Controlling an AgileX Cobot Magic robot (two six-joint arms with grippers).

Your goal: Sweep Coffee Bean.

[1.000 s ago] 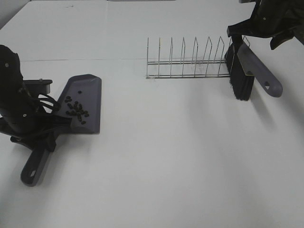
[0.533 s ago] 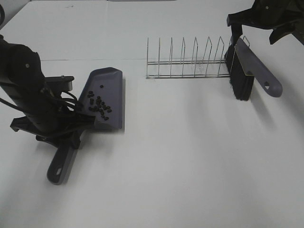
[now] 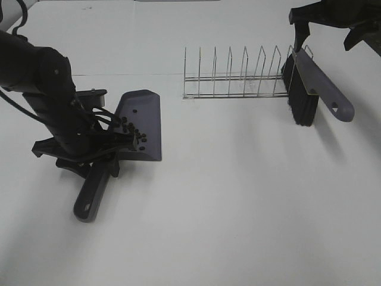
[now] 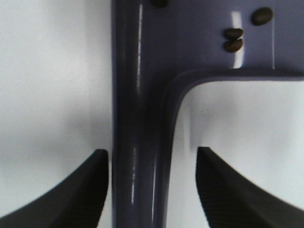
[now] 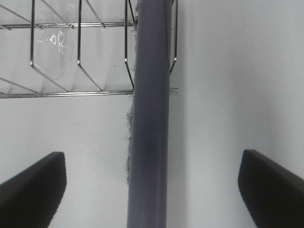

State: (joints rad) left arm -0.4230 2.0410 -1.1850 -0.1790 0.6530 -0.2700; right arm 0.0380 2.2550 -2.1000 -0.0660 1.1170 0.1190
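Observation:
The purple-grey dustpan (image 3: 143, 116) lies flat on the white table at the left, its handle (image 3: 90, 196) pointing toward the near edge. Several coffee beans (image 3: 136, 136) rest on its blade, and a few (image 4: 233, 40) show in the left wrist view. My left gripper (image 3: 98, 159) straddles the handle (image 4: 137, 142), jaws open with a gap on each side. The brush (image 3: 302, 98) leans in the last slot of the wire rack at the far right, bristles down. My right gripper (image 3: 324, 33) hovers above its handle (image 5: 149, 142), wide open (image 5: 152, 156).
A wire dish rack (image 3: 232, 77) with several upright loops stands at the back centre-right. A faint seam (image 3: 119, 74) crosses the table behind the dustpan. The white tabletop (image 3: 238, 202) extends across the middle and front.
My left arm slid the dustpan with its beans rightward across the table, and its jaws have now come apart from the handle. The right gripper drifted slightly up over the brush.

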